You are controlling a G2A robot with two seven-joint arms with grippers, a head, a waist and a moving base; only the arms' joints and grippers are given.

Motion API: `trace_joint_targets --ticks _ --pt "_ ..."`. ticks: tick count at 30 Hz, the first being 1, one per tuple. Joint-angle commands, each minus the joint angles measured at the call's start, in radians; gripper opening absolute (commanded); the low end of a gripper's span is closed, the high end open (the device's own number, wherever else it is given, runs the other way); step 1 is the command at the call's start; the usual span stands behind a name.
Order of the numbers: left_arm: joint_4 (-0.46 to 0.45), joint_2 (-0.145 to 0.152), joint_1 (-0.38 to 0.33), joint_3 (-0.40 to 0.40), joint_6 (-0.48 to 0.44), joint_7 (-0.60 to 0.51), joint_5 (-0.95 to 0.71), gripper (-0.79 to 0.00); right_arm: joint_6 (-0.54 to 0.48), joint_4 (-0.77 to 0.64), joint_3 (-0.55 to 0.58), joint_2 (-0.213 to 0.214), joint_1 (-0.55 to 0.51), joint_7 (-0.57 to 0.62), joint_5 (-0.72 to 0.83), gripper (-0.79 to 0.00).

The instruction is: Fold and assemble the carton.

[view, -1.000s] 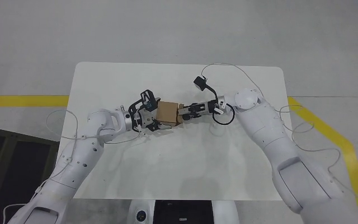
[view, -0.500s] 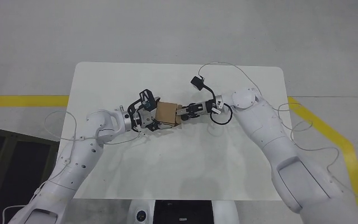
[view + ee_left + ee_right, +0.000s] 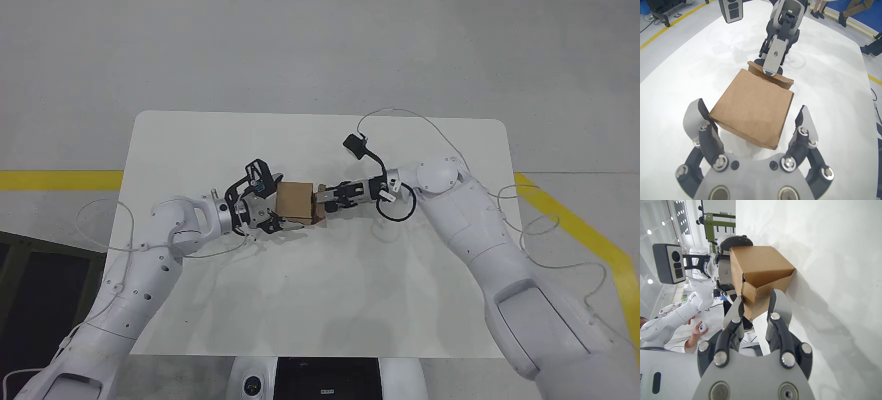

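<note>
Right pincer [image 3: 757, 296] clamps carton [image 3: 293, 198] flap [image 3: 780, 78]; left pincer [image 3: 752, 106] gapes round the far end.
Carton's barely moved between them: no folding progress visible.

A white table [image 3: 200, 300] has one brown carton [image 3: 295, 198] held above it, near its middle.

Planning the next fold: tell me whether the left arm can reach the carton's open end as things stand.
Probably not. The left gripper, jaws open, straddles the other end of the carton; the open end faces away, and the right gripper is clamped on a flap there.
</note>
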Motion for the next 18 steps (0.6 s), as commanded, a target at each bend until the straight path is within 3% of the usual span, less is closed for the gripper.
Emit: trace_joint_targets --ticks 1,7,13,18 --pt "0.001 0.000 0.001 -0.001 0.000 0.000 -0.001 0.000 0.000 -0.004 0.004 0.001 -0.003 0.000 0.004 -0.480" --pt "0.003 0.001 0.002 -0.006 -0.002 0.000 0.001 0.000 0.005 -0.018 0.017 0.004 -0.013 -0.003 0.019 -0.511" --pt "0.008 0.003 0.001 -0.014 -0.006 -0.003 0.002 0.000 0.009 -0.034 0.033 0.007 -0.021 -0.001 0.042 -0.493" --pt "0.009 0.004 0.003 -0.017 -0.007 -0.002 0.005 0.000 0.015 -0.048 0.039 0.010 -0.032 0.003 0.047 -0.533"
